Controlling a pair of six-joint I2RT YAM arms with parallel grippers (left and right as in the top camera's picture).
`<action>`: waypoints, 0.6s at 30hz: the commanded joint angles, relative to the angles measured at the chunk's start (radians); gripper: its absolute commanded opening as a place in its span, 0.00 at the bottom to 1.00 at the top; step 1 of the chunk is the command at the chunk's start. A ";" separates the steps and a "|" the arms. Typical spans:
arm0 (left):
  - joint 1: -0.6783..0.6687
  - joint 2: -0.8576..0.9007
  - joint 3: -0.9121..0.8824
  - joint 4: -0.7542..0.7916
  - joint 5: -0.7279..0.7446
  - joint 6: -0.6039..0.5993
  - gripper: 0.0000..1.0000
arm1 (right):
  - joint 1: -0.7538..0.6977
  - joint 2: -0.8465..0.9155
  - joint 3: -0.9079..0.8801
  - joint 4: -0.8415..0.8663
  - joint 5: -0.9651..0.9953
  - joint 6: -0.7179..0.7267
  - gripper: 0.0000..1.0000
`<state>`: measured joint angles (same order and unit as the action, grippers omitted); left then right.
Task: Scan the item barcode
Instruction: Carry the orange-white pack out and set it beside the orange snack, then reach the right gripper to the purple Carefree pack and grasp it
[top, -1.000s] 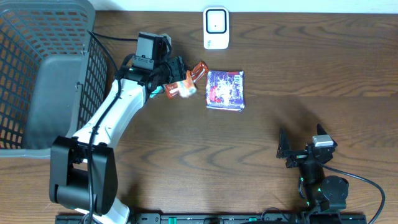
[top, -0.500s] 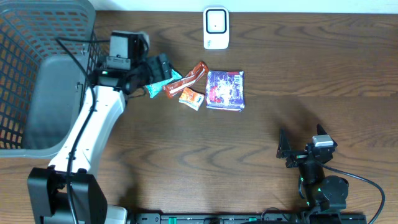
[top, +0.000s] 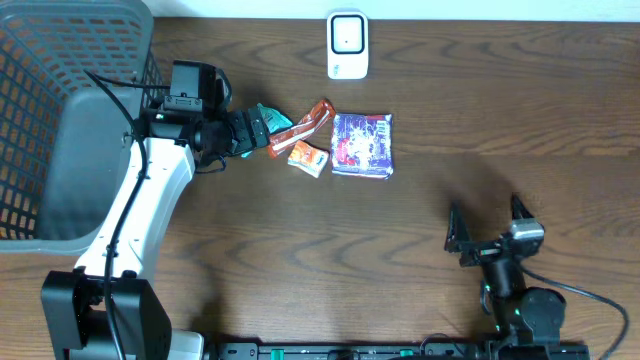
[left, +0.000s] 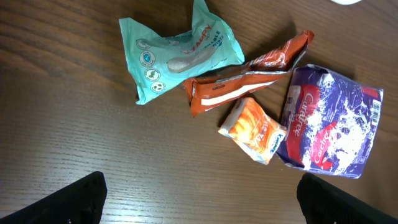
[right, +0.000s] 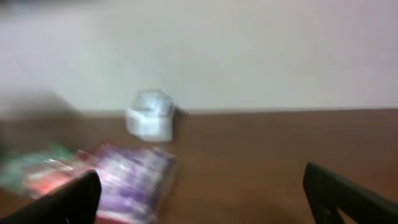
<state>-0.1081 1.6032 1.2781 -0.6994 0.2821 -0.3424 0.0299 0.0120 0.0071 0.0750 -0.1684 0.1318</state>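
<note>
Plainly, the task names no single item, and four packets lie in a loose cluster on the far half of the tabletop (top: 420, 290). These are a teal packet (left: 180, 56), a long red-orange wrapper (left: 249, 78), a small orange packet (left: 254, 129) and a larger purple packet (left: 329, 124). The red-orange wrapper touches the teal one and overlaps the small orange one, which lies against the purple packet's left edge. The white scanner (top: 347, 45) stands at the far edge, just beyond the purple packet. A grey basket (top: 60, 120) fills the far left corner.

The left hand (top: 252, 130) hovers at the left end of the cluster, beside the teal packet, with its fingers spread wide and nothing between them. The right hand (top: 487, 228) is moving near the front right, well apart from everything, also spread and empty.

All four look like light, soft film pouches. They would likely be crinkly and somewhat slippery, would sag when lifted, and their contents might crush under a hard squeeze. The teal packet seems the easiest first pick. I would close across its narrower far-right end or on a crimped seam, so the flat printed face stays free to show the scanner. No barcode can be made out on it here. A striped white patch on the purple packet's right edge may be one.
</note>
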 joint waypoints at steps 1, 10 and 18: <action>0.003 -0.008 0.002 -0.003 -0.007 0.002 0.98 | -0.004 -0.005 -0.001 0.043 -0.413 0.412 0.99; 0.003 -0.008 0.002 -0.003 -0.007 0.002 0.98 | -0.004 0.006 0.036 0.559 -0.299 0.622 0.99; 0.003 -0.008 0.002 -0.003 -0.007 0.002 0.98 | -0.004 0.346 0.493 -0.107 -0.267 0.128 0.99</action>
<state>-0.1081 1.6032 1.2781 -0.6998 0.2817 -0.3424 0.0299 0.1982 0.3241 0.1150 -0.4606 0.5106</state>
